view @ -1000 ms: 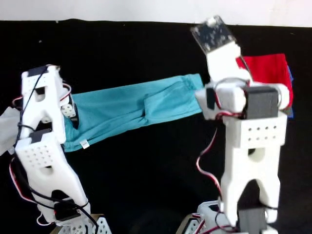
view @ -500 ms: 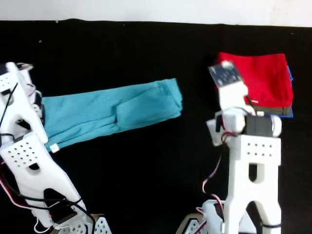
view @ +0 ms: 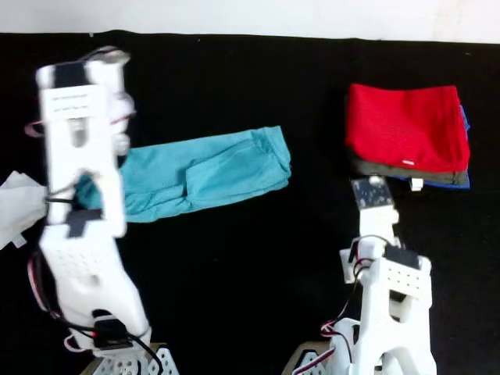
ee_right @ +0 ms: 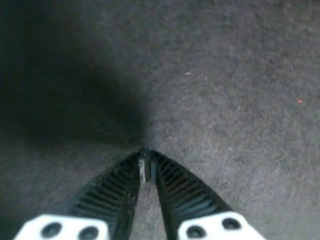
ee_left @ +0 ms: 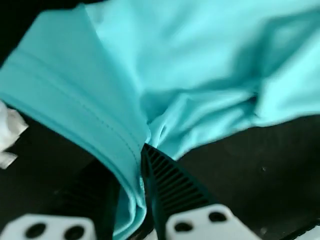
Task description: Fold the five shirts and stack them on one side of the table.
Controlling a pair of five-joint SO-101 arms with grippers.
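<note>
Since 1 s ago your right arm has drawn back from the teal shirt (view: 207, 170) toward 5 o'clock. The right gripper (ee_right: 145, 159) is pressed together, empty. The left gripper (ee_left: 142, 152) pinches the shirt's 9 o'clock end, probably to fold it over. The shirt lies left of centre, and the folded stack (view: 406, 129) sits at 2 o'clock.

surface: black table (view: 234, 297) | backdrop: white wall (view: 234, 16) along its far edge
</note>
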